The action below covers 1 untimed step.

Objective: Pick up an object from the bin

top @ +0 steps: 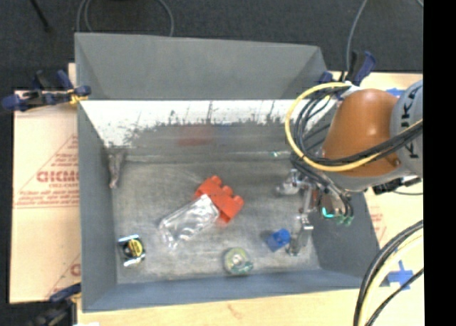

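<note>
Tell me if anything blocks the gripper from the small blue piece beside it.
Nothing visible does. The gripper hangs close beside the small blue piece. The orange block, clear plastic bag and round greenish disc lie farther left in the view.

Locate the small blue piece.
In the camera view, the blue piece lies lower right in the bin, just left of the claw, right of a round greenish disc.
</note>
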Each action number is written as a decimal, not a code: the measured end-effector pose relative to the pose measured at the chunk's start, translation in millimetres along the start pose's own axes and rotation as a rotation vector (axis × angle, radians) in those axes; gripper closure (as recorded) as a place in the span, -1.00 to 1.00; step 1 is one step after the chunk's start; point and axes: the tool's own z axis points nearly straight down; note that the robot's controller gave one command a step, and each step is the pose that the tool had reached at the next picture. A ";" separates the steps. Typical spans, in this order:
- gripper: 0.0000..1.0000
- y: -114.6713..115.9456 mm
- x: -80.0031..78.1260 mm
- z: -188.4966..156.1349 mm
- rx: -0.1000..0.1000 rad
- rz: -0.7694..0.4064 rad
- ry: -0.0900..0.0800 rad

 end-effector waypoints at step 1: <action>-1.00 -6.2 29.4 74.6 0.001 -0.007 -0.021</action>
